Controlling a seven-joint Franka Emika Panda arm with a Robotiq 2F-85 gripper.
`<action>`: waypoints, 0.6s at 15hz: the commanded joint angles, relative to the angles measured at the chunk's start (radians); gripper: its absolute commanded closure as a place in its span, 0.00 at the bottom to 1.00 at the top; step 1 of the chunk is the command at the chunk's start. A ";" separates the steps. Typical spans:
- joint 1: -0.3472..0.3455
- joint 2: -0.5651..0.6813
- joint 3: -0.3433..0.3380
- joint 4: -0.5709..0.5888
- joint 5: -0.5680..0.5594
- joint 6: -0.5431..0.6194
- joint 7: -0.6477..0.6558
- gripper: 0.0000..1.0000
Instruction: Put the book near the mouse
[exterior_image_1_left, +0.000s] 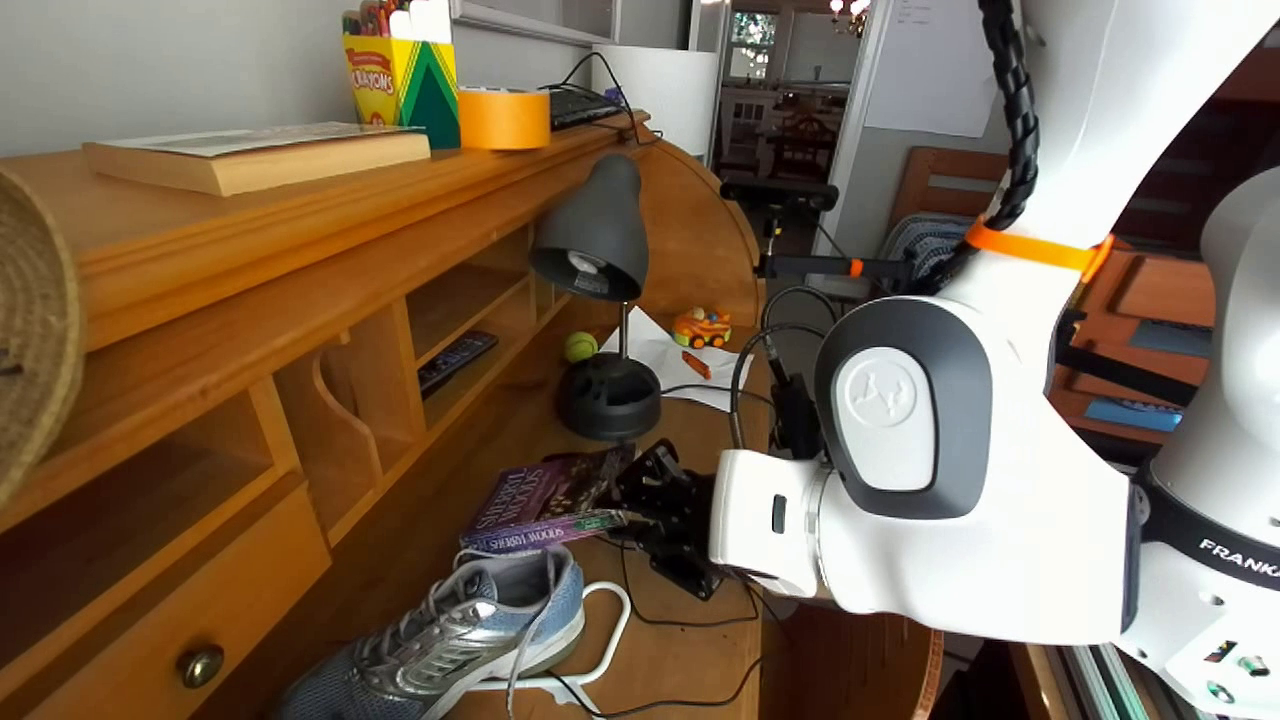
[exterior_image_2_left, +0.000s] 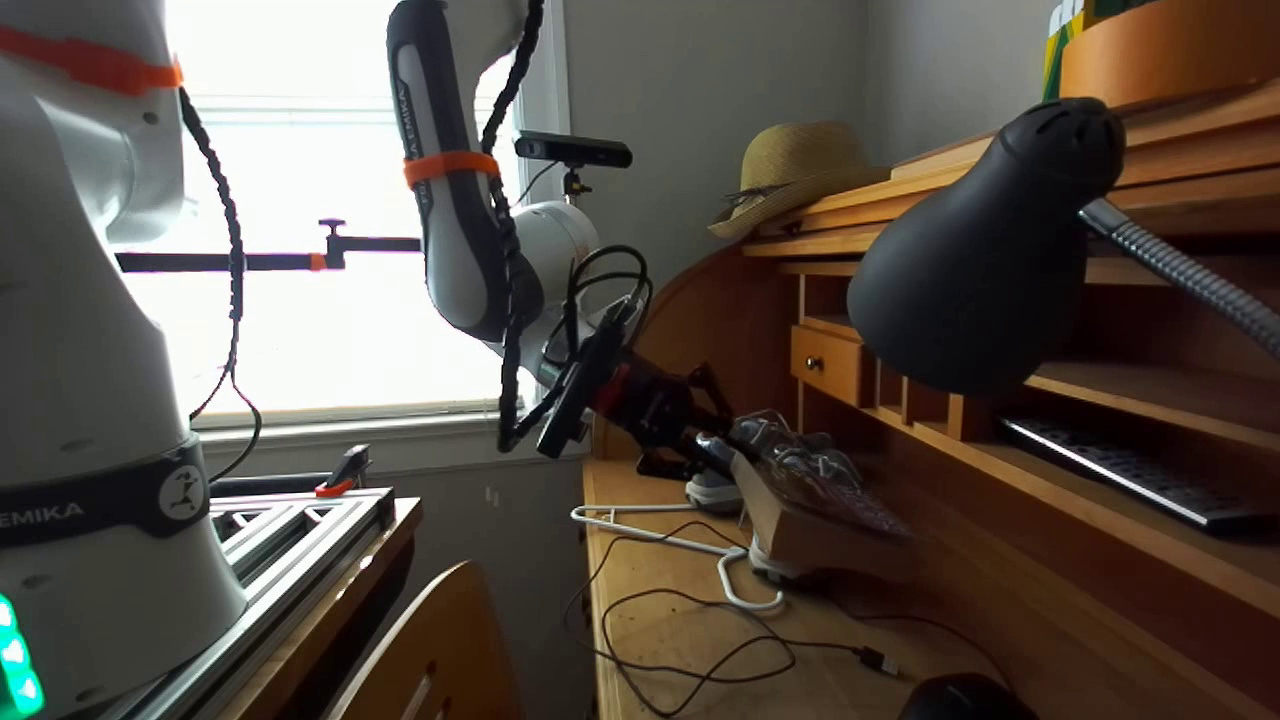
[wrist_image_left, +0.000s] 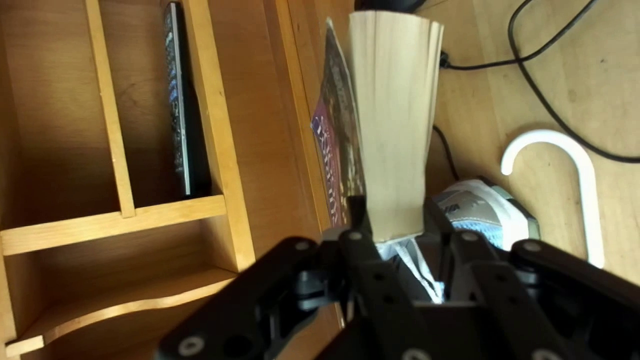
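Note:
The purple book (exterior_image_1_left: 545, 505) is held tilted beside the shoe's heel; I cannot tell whether it touches the shoe. It also shows in an exterior view (exterior_image_2_left: 815, 530), and its cream page edges (wrist_image_left: 395, 125) fill the middle of the wrist view. My gripper (exterior_image_1_left: 637, 508) is shut on the book, one finger on each side, in the wrist view too (wrist_image_left: 395, 215). The black mouse (exterior_image_2_left: 965, 700) is cut off at the bottom edge of an exterior view, its thin cord running towards the book. A dark rounded part at the wrist view's top edge is probably the mouse (wrist_image_left: 392, 5).
A grey-blue shoe (exterior_image_1_left: 450, 640) and a white hanger (exterior_image_2_left: 735, 585) lie near the book. Loose black cable (exterior_image_2_left: 690, 600) lies on the desk. A black lamp (exterior_image_1_left: 610, 400) stands beyond the book. Wooden cubbies (wrist_image_left: 120, 220) line one side, with a remote (wrist_image_left: 177, 100) inside.

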 joint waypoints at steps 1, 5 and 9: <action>-0.028 0.031 0.000 0.017 -0.030 0.076 0.043 0.93; -0.040 0.046 0.001 0.032 -0.020 0.115 0.067 0.93; -0.057 0.051 0.003 0.049 -0.025 0.182 0.101 0.93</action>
